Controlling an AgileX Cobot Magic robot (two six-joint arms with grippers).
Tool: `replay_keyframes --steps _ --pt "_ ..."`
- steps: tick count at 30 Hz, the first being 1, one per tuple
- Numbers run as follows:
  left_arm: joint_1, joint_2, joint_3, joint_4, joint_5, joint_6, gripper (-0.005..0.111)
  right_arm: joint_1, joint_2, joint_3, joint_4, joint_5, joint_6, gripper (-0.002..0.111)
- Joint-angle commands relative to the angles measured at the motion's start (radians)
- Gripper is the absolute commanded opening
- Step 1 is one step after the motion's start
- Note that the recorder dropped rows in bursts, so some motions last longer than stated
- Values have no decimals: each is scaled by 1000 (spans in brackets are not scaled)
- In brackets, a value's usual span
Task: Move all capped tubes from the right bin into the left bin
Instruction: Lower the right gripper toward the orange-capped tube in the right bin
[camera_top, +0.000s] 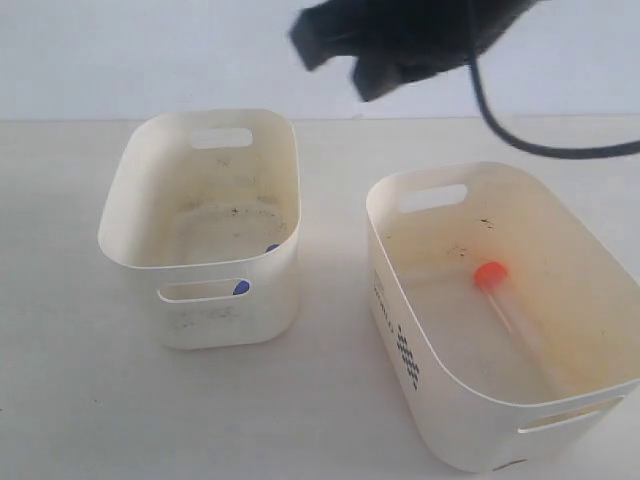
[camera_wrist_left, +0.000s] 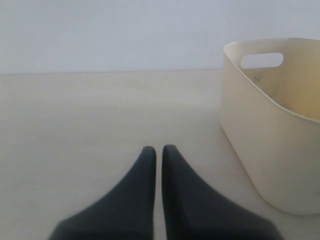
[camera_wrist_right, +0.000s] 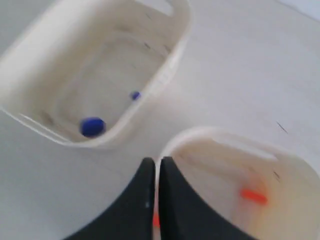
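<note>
The right fingers (camera_wrist_right: 142, 195) were pinched shut, empty as far as I could tell, high above the bins. One orange-capped tube (camera_top: 503, 298) lay below them in the right bin (camera_top: 600, 250), with its cap toward the far wall and its body running nearward. The left fingers (camera_wrist_left: 140, 190) were closed too, farther off beside the left bin (camera_top: 125, 210), which held blue caps (camera_top: 241, 287).

You have the right bin (camera_top: 450, 420), a cream tub with oval handle slots, black dot print on its side and a yellowish stain inside. 2 orange-capped tubes lie in it, 1 flat on its floor, cap toward the far slot, clear body running toward the near wall. The left bin (camera_top: 215, 320), plain cream with dark specks inside, stands upright beside it, not touching. You can see 2 blue caps (camera_wrist_right: 92, 126) in it, near 1 wall; their tube bodies are too blurred to make out.
</note>
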Motion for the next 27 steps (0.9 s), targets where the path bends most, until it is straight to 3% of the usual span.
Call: replay_keyframes --steps 1,8,15,27 --pt "0 3 -4 -6 -3 -9 4 -61 -6 -8 -116 248 33 9" --pt "0 3 -4 -6 -3 -9 4 -111 -6 109 -119 248 100 29" --pt "0 3 -4 -6 -8 -9 4 -111 22 249 -126 153 189 30" --pt "0 3 -4 -6 -8 -9 4 -111 178 267 -132 157 278 30"
